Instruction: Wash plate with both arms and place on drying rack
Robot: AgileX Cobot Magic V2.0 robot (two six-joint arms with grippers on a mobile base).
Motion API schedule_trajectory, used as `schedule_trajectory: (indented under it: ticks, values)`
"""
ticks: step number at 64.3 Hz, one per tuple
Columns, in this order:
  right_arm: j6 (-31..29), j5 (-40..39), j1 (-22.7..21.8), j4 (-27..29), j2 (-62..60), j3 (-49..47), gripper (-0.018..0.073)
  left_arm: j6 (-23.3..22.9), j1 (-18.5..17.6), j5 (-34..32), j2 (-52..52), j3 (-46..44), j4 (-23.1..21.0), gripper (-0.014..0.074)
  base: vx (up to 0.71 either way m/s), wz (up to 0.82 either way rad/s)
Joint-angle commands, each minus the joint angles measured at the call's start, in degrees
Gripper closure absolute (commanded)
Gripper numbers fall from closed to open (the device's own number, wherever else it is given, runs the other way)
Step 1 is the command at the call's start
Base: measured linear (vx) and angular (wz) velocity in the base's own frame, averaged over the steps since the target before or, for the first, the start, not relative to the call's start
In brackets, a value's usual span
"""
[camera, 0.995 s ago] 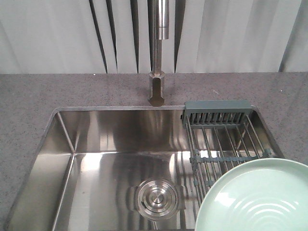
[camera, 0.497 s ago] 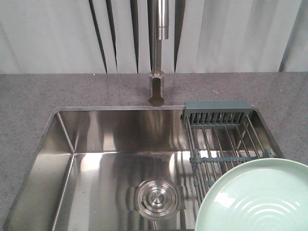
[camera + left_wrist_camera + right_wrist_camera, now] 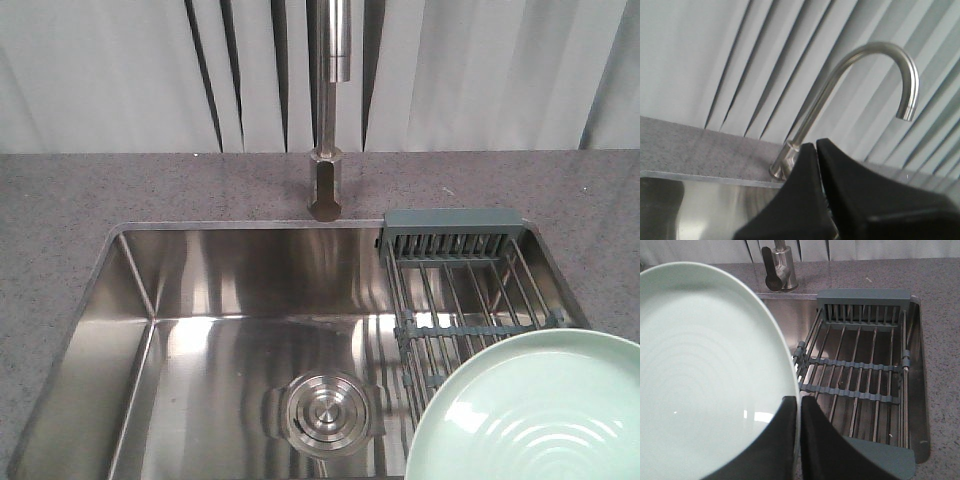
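Kitchen sink station. Evidence: a stainless steel sink (image 3: 135, 290) with a round drain (image 3: 325, 412), sunk into a grey speckled stone tabletop (image 3: 90, 195). A gooseneck faucet (image 3: 880, 47) stands behind the basin. A drying rack (image 3: 855, 365) spans the basin's right side. A mint-green plate (image 3: 700, 365) is present. Pale vertical blinds (image 3: 100, 70) form the backdrop.

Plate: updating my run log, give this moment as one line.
right hand: shut on plate | left hand: shut, empty | plate: not on rack
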Motion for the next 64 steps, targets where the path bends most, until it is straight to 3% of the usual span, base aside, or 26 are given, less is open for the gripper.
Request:
schedule_trajectory:
  ticks: [1,8,17,27,38,51,64]
  values:
    - [0.01,-4.28,-0.32,0.17,1.22,-1.34,0.0561,13.57,-0.42,3.04,9.06,-4.59,-11.95,0.0601,0.00,0.00]
    - [0.01,-4.28,-0.32,0.17,1.22,-1.34,0.0561,25.76,-0.42,11.45,19.38,-8.14,-21.55,0.0579,0.00,0.00]
    - [0.01,-4.28,-0.32,0.17,1.22,-1.34,0.0561,34.28,-0.42,22.17,32.59,-13.76,-27.82,0.0461,0.00,0.00]
    - [0.01,-4.28,-0.32,0.17,1.22,-1.34,0.0561,34.21,-1.55,26.46,45.13,-21.47,-29.42,0.0232,0.00,0.00]
    - [0.01,-4.28,-0.32,0.11,1.22,-1.34,0.0561,34.21,-7.38,25.93,56.06,-31.09,-29.38,0.0052,0.00,0.00]
    - [0.01,-4.28,-0.32,0.11,1.22,-1.34,0.0561,34.08,-13.09,24.56,68.10,-44.23,-29.38,0.0057,0.00,0.00]
    - [0.01,-4.28,-0.32,0.11,1.22,-1.34,0.0561,33.58,-15.71,24.00,77.86,-54.87,-29.38,0.0063,0.00,0.00]
